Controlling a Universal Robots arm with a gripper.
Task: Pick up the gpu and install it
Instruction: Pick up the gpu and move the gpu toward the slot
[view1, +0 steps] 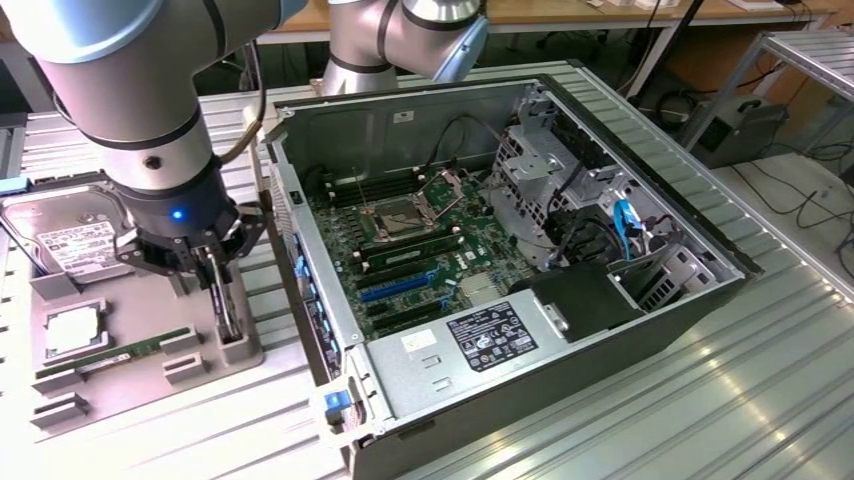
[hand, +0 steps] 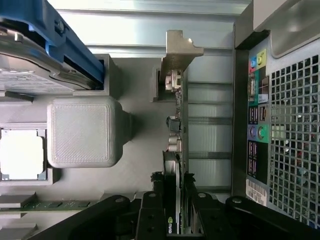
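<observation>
The gpu (view1: 227, 305) stands on edge in a slot of the grey holder tray (view1: 134, 385), to the exterior view's left of the open computer case (view1: 561, 300). My gripper (view1: 214, 268) reaches straight down onto it. In the wrist view the gpu (hand: 176, 125) runs away from the gripper (hand: 175, 217), with its silvery bracket (hand: 177, 50) at the far end. One black finger (hand: 150, 215) presses each face of the card, so the gripper is shut on it. The card's lower edge still rests in the tray.
The tray also holds a hard drive (view1: 74, 240), a CPU (view1: 78, 330) and a RAM stick (view1: 114, 352). The case lies open with its motherboard (view1: 414, 255) and blue slot (view1: 394, 288) exposed. Its rear panel (hand: 285, 130) is close beside the gpu.
</observation>
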